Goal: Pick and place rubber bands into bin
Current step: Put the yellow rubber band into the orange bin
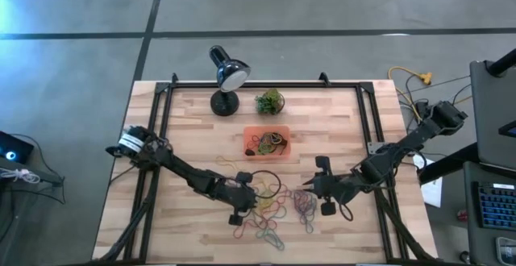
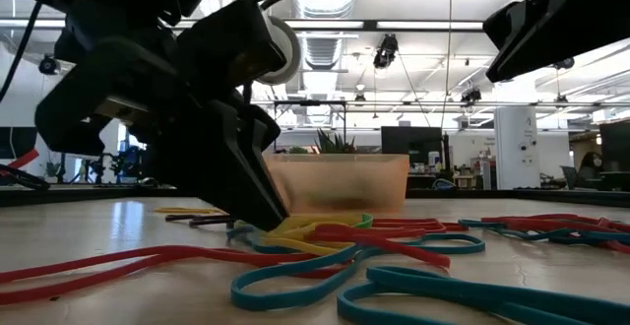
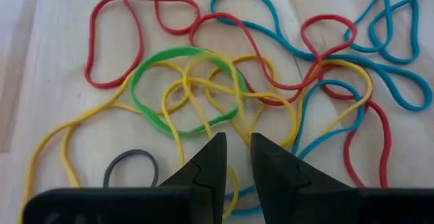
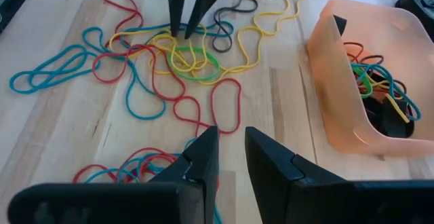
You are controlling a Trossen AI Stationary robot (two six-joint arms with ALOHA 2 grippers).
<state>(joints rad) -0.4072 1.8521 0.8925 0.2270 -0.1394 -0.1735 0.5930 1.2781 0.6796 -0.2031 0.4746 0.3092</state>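
Rubber bands [image 1: 270, 214] in red, yellow, blue and green lie tangled on the wooden table near its front edge. A second bunch [image 1: 305, 205] lies to their right. The orange translucent bin [image 1: 250, 133] stands behind them with several bands inside [image 4: 369, 81]. My left gripper [image 3: 237, 142] slants down into the tangle with a narrow gap between its fingers. It also shows in the right wrist view [image 4: 184, 30] and the low view [image 2: 268, 217]. My right gripper [image 4: 232, 136] hangs open above the table, right of the pile, with nothing between its fingers. My left gripper comes slanting down from the table's left, and its fingertips [image 2: 274, 222] stand in the knot of yellow bands [image 3: 203, 95] where a green band [image 3: 146, 102] crosses them. A yellow strand [image 3: 232, 183] runs under the gap between the fingers. Nothing is lifted, and the bands lie slack on the table.
A black desk lamp [image 1: 226, 76] and a small green plant ball [image 1: 270, 101] stand at the table's far side behind the bin. A small grey band [image 3: 132, 166] lies alone near my left gripper. Black frame rails run along the table's left and right sides.
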